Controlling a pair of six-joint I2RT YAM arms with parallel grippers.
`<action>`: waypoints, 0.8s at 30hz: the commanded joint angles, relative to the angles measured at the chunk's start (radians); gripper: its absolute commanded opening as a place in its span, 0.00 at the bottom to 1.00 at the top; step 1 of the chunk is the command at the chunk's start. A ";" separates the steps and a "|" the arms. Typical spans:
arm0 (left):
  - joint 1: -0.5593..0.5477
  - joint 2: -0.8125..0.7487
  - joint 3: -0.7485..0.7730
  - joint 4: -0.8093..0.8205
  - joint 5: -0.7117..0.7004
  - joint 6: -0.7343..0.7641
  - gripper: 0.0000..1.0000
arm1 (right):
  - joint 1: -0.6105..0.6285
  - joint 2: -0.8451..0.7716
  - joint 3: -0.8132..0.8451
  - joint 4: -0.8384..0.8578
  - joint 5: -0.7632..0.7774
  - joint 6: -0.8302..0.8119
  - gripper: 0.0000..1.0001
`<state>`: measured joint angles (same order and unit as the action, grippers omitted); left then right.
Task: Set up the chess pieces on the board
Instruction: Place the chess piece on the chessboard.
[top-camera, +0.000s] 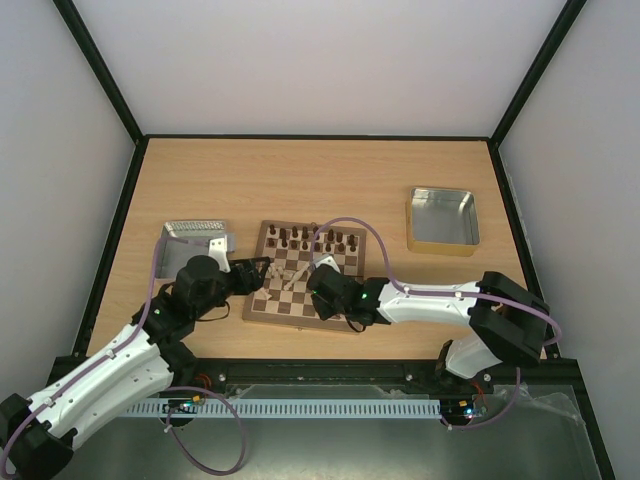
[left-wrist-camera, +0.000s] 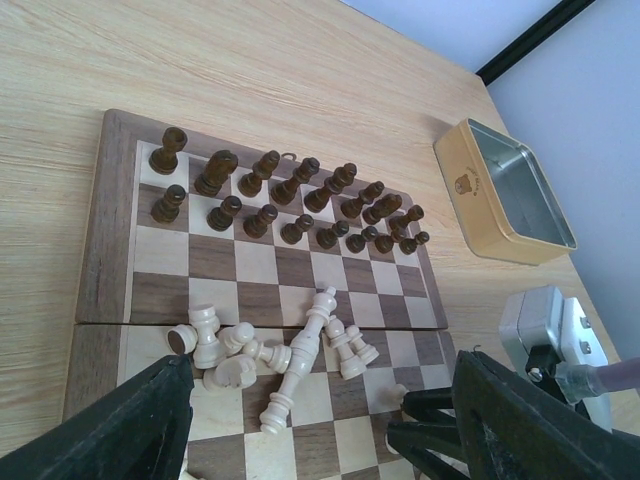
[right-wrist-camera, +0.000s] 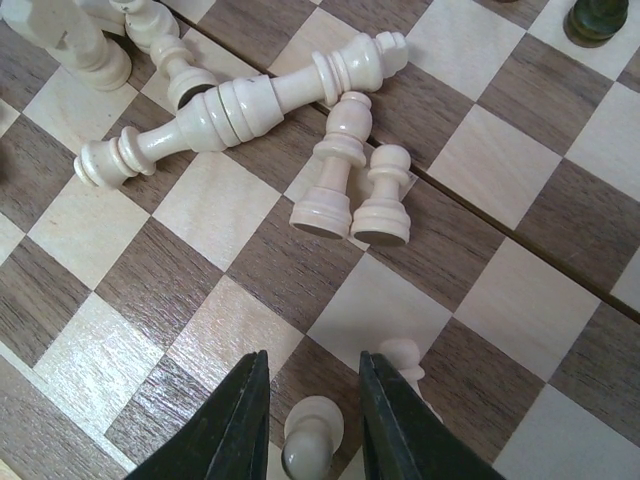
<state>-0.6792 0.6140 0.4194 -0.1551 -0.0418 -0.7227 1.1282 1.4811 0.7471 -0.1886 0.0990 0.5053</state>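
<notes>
The board (top-camera: 262, 300) lies mid-table, with dark chessmen (left-wrist-camera: 290, 195) standing in two rows along its far side. Several cream chess pieces (left-wrist-camera: 270, 350) lie tumbled in a heap on its near half; the longest (right-wrist-camera: 250, 105) lies on its side, and two pawns (right-wrist-camera: 360, 195) lie next to it. My right gripper (right-wrist-camera: 313, 360) hangs low over the board, open, its jaws either side of an upright cream pawn (right-wrist-camera: 312, 440) with a gap on each side. Another pawn (right-wrist-camera: 403, 358) lies just outside its right finger. My left gripper (left-wrist-camera: 320, 365) is wide open above the heap, holding nothing.
A gold-sided metal tin (top-camera: 443, 220) sits to the board's right. A shiny foil tray (top-camera: 195, 235) sits at its left, just behind my left arm. The right gripper's black fingers (left-wrist-camera: 430, 425) reach in beside the left gripper's fingers.
</notes>
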 joint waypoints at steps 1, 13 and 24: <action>0.009 -0.010 -0.013 0.018 0.005 0.005 0.73 | 0.009 -0.030 0.021 -0.003 0.024 0.015 0.25; 0.010 -0.003 -0.023 0.041 0.032 -0.002 0.73 | -0.053 -0.119 0.182 -0.282 0.134 0.193 0.27; 0.041 0.098 -0.020 0.133 0.097 0.040 0.74 | -0.177 0.034 0.305 -0.480 -0.099 0.005 0.27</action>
<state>-0.6544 0.6682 0.4072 -0.0887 0.0162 -0.7063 0.9573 1.4540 1.0122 -0.5480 0.0784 0.5880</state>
